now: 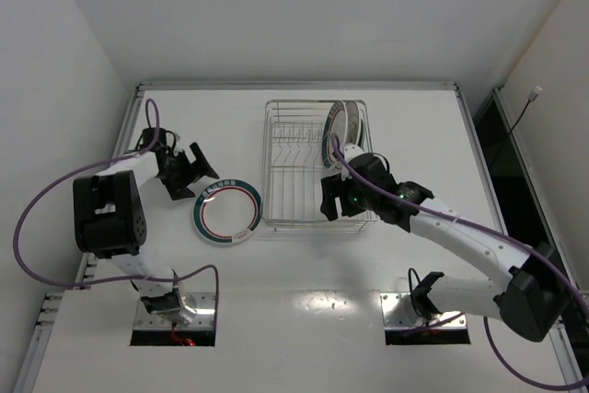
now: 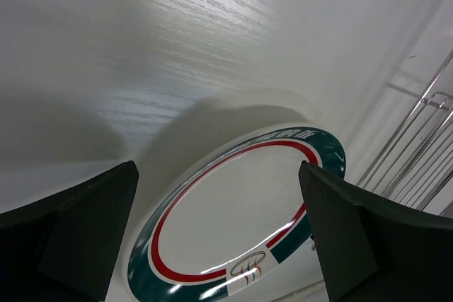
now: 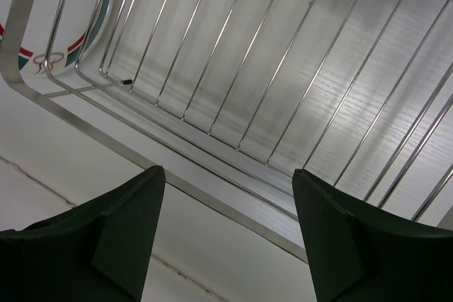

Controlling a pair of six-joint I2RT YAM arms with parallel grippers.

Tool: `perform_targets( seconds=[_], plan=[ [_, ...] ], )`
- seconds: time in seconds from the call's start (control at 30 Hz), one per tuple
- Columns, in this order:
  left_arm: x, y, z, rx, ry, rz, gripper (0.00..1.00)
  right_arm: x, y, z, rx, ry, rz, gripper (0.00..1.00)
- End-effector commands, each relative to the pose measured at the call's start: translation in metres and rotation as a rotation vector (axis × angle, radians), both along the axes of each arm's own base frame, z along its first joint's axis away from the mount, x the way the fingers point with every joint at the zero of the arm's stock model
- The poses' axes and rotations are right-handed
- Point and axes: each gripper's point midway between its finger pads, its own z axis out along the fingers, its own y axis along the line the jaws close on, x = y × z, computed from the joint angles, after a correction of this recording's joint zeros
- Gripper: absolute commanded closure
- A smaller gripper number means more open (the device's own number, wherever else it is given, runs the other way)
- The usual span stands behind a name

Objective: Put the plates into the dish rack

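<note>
Left fingers [image 2: 78, 235] are spread over the plate [image 2: 233, 228]: likely stiff, slick, breakable, best nipped at ten o'clock; right fingers [image 3: 106, 238] spread too.

Upright plates [image 1: 340, 121] in the dish rack [image 1: 268, 163] too bunched to count; green-rimmed plate [image 2: 233, 217] clipped by left wrist view's edge

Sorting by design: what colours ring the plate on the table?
Plate: dark green rim, thin red ring; left wrist view.

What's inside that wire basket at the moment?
Some plates stand on edge in the dish rack, at its far right corner; their number is unclear. The rest looks like bare wire, but the right gripper covers its near right part.
</note>
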Motion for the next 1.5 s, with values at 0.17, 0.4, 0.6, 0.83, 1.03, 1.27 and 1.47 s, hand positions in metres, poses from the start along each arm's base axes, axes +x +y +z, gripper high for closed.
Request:
perform_targets(
  seconds=[0.17,0.4,0.6,0.83,1.03,1.27,1.47],
  plan=[
    [-0.006,-0.003,-0.015,-0.023,0.042,-0.04,0.17,0.009,0.015,0.016,0.068,-0.038,0.014,0.3],
    [-0.011,-0.015,-0.024,-0.089,0.071,-0.101,0.43,0.008,0.016,0.016,0.072,-0.034,0.02,0.29],
    [-0.009,-0.014,-0.025,-0.089,0.072,-0.101,0.8,0.01,0.014,0.016,0.072,-0.035,0.011,0.29],
    [-0.002,0.003,-0.021,0.01,0.063,-0.054,1.0,0.01,0.014,0.013,0.066,-0.027,0.011,0.29],
    [0.002,0.035,0.0,0.188,0.023,0.046,1.0,0.01,0.014,0.01,0.061,-0.02,0.011,0.29],
    [0.011,0.052,0.041,0.276,-0.093,0.135,1.0,0.009,0.015,0.007,0.06,-0.009,0.017,0.29],
    [0.019,0.043,0.095,0.251,-0.315,0.138,1.0,0.013,0.02,0.032,0.112,-0.065,0.026,0.27]
  ],
)
